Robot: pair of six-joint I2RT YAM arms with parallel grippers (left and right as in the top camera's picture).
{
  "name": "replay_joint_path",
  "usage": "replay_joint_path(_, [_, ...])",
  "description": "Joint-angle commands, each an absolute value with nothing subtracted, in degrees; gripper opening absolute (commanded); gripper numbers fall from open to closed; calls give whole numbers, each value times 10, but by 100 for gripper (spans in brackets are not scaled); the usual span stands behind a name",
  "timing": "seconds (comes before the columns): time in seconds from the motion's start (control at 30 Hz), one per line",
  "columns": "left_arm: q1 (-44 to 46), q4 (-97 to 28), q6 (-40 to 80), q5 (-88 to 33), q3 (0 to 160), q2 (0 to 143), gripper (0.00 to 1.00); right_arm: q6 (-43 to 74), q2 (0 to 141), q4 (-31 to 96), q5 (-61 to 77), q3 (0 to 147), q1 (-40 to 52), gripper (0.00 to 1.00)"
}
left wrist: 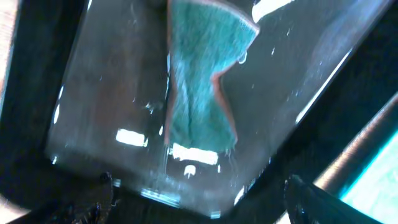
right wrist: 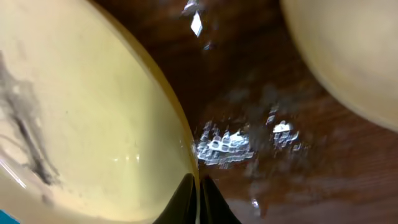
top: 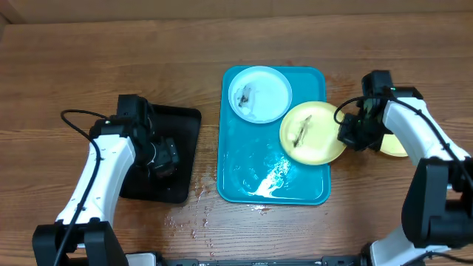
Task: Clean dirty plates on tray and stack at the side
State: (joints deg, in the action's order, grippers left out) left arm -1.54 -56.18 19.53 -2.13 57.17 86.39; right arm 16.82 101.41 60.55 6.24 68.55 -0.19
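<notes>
Plates, three, all round and so without a long axis. White plate flat in the far-left corner of the tray, with a dark smear near its left side. Smeared yellow plate lying across the tray's right rim, partly over the wet blue floor, partly over the wood of the table towards the right edge; dark streak on it running slantwise, from far-right to near-left. Second yellow plate on bare wood nearer the right edge, just beside the smeared one, mostly hidden under the right arm in the overhead view. Tray in the middle of the worktop, long axis running from far edge to near edge, puddle glinting towards its near end.

Right gripper at the right-hand rim of the smeared yellow plate. In the wrist view, right gripper with fingers drawn nearly together, one on each side of that rim, pinching it. Second yellow plate in the upper right of that view, apart from the pinched one, wet wood between.

Left gripper above the black tray towards the left edge. In its wrist view, left gripper with fingers spread wide, holding nothing. Green sponge with an orange edge lying on the wet black floor ahead of the fingers, untouched by them. Water drops on the wood close to the near edge.
</notes>
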Motion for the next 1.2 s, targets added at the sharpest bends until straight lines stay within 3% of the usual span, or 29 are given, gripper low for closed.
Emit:
replay_joint_path(0.0, [7, -515, 201, -27, 536, 866, 89, 154, 967, 647, 83, 687, 62, 4])
replay_joint_path(0.13, [36, -454, 199, -25, 489, 872, 81, 188, 969, 669, 82, 677, 128, 4])
replay_joint_path(0.23, [53, -433, 204, -10, 462, 890, 69, 215, 969, 620, 80, 649, 167, 4])
replay_joint_path(0.33, [57, -427, 243, 42, 449, 923, 62, 228, 971, 553, 79, 608, 193, 4])
replay_joint_path(0.37, [56, -426, 250, 50, 448, 937, 55, 228, 971, 532, 79, 594, 197, 4])
replay_joint_path(0.4, [56, -420, 251, 51, 449, 951, 41, 228, 971, 513, 78, 583, 200, 4])
replay_joint_path(0.47, [56, -411, 254, 46, 451, 973, 4, 228, 971, 476, 78, 561, 200, 4])
replay_joint_path(0.93, [56, -594, 246, 8, 684, 954, 4, 228, 971, 440, 76, 554, 200, 4])
replay_joint_path(1.13, [57, -606, 236, 54, 681, 957, 4, 228, 971, 442, 77, 554, 200, 4])
replay_joint_path(1.17, [57, -603, 236, 57, 670, 959, 25, 228, 971, 442, 77, 554, 200, 4])
